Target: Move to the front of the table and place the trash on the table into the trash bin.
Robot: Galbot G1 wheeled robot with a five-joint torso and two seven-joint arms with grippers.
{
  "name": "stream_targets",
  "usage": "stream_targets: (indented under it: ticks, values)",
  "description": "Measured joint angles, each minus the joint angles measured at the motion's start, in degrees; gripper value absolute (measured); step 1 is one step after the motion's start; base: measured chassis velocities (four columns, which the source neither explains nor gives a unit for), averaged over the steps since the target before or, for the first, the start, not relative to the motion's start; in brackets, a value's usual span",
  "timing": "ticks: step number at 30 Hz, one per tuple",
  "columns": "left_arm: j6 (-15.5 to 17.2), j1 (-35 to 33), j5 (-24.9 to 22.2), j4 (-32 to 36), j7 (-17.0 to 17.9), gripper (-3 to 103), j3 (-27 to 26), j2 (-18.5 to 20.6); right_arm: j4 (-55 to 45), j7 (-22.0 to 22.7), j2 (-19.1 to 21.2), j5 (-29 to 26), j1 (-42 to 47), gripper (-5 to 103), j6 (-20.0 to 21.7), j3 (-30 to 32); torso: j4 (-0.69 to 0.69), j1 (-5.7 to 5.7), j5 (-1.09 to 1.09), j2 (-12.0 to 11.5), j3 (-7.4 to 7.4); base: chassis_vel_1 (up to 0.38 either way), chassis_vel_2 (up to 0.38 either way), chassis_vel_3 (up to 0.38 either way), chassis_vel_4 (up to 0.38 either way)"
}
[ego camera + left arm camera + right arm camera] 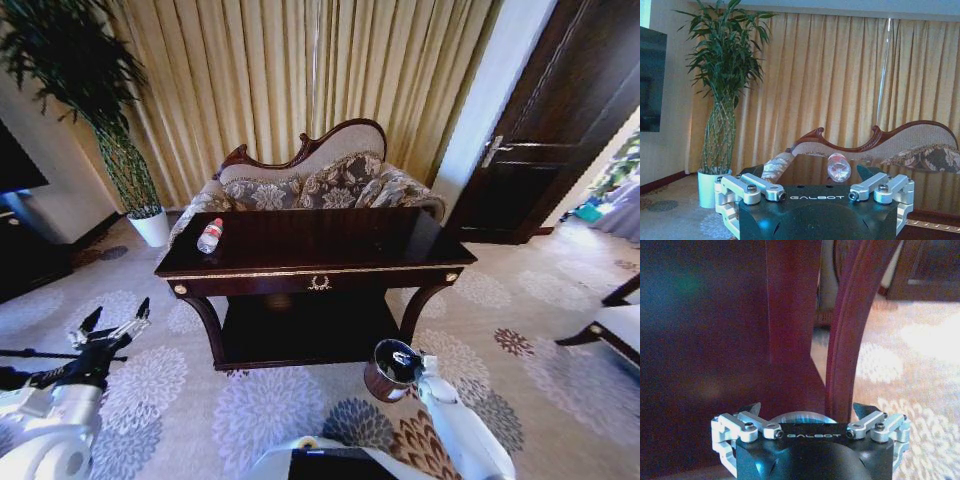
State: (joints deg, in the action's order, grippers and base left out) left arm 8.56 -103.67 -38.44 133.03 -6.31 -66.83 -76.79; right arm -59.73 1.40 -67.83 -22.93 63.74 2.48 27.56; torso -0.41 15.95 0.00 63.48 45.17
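The dark glossy table with gold trim stands straight ahead. On its left end lies the trash I can see, a clear plastic bottle with a red cap. In the left wrist view the bottle rests on the tabletop beyond my fingers. My left gripper hangs open and empty at the lower left, short of the table. The small reddish-brown trash bin sits on the carpet by the table's right front leg. My right gripper is open right over its rim.
A patterned sofa stands close behind the table, with curtains beyond it. A white plant pot is at the back left and a dark cabinet at the left. A chair juts in at the right. The curved table leg is just past my right gripper.
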Motion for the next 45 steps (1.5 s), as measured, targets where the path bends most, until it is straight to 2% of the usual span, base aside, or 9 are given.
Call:
stream_targets:
  ticks: [4,10,11,14,18,24,31,36,45]
  values:
    - [-0.02,0.22,0.00,0.00,0.01,100,0.12,0.01,-6.85,0.00,0.12,-1.50,1.44,100,0.94,2.43,0.01,0.00,0.00,0.00,0.00,0.000,0.000,0.000,0.000]
    - [-0.05,0.74,0.00,0.06,0.29,100,0.46,-0.23,-23.89,-0.29,-0.08,-3.46,5.90,100,4.04,9.06,0.00,0.00,-0.02,0.00,0.00,0.000,0.000,0.000,0.000]
    - [-0.05,0.74,0.00,0.06,0.29,100,0.46,-0.23,-23.89,-0.29,-0.08,-3.46,5.90,100,4.04,9.06,0.00,0.00,-0.02,0.00,0.00,0.000,0.000,0.000,0.000]
    - [-0.05,0.85,-0.08,0.65,0.42,100,0.10,-0.06,-34.51,-0.61,-0.01,-5.04,9.08,100,6.04,12.02,0.01,0.00,-0.01,0.00,0.00,0.000,0.000,0.000,0.000]
    - [-0.03,0.92,-0.12,1.10,0.60,100,-0.01,0.06,-40.91,-0.73,-0.02,-6.17,11.57,100,7.04,13.40,-0.01,0.00,-0.01,0.00,0.00,0.000,0.000,0.000,0.000]
    - [1.20,1.69,-0.24,2.76,1.77,100,0.48,0.46,-56.48,-0.33,-0.51,-8.10,16.23,100,10.29,14.13,0.00,0.00,-0.01,0.00,-0.01,0.000,0.000,0.000,0.000]
    - [1.94,2.11,-0.41,3.67,2.25,100,0.46,0.87,-62.00,0.73,-0.56,-7.26,16.91,100,12.57,13.21,0.00,0.00,-0.01,0.00,0.00,0.000,0.000,0.000,0.000]
    - [4.26,1.91,0.08,4.66,3.16,100,-0.70,0.89,-64.83,0.94,-0.07,-4.25,17.06,100,15.27,12.40,0.00,0.00,0.00,0.00,0.00,0.000,0.000,0.000,0.000]
    - [5.45,1.95,1.81,4.88,4.26,100,-1.81,1.17,-64.63,0.92,-0.11,-2.13,16.71,100,15.60,11.73,0.00,0.00,0.00,0.00,0.00,0.000,0.000,0.000,0.000]
